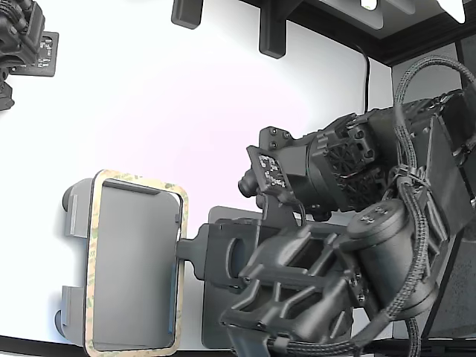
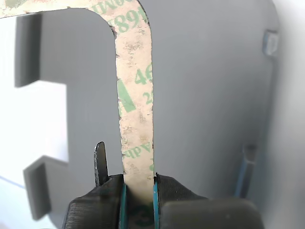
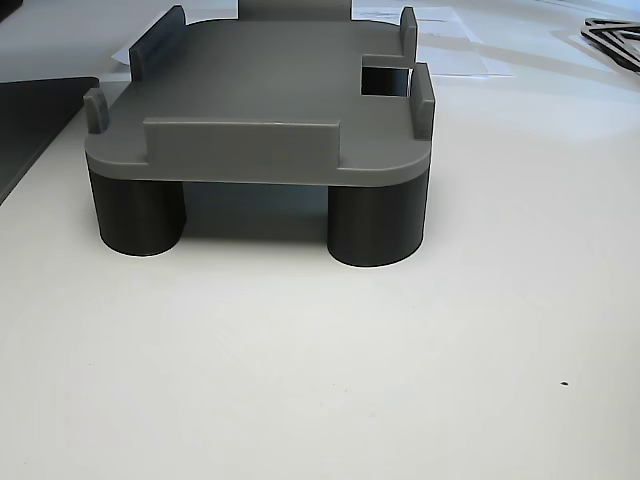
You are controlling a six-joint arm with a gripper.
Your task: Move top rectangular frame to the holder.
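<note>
The gripper (image 2: 139,191) has its jaws clamped on one long side of the rectangular frame (image 1: 94,223); the frame hangs over the holder (image 1: 134,260), long axes roughly aligned.

Overhead exterior, close wrist, table-level side

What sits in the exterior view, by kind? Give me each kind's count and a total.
Frames: 1, the top rectangular frame, clamped in the gripper
Light grey trays: 1, the holder
Dark grey mat: 1
Robot arms: 2, the gripping arm and the second arm
Total: 5
</note>
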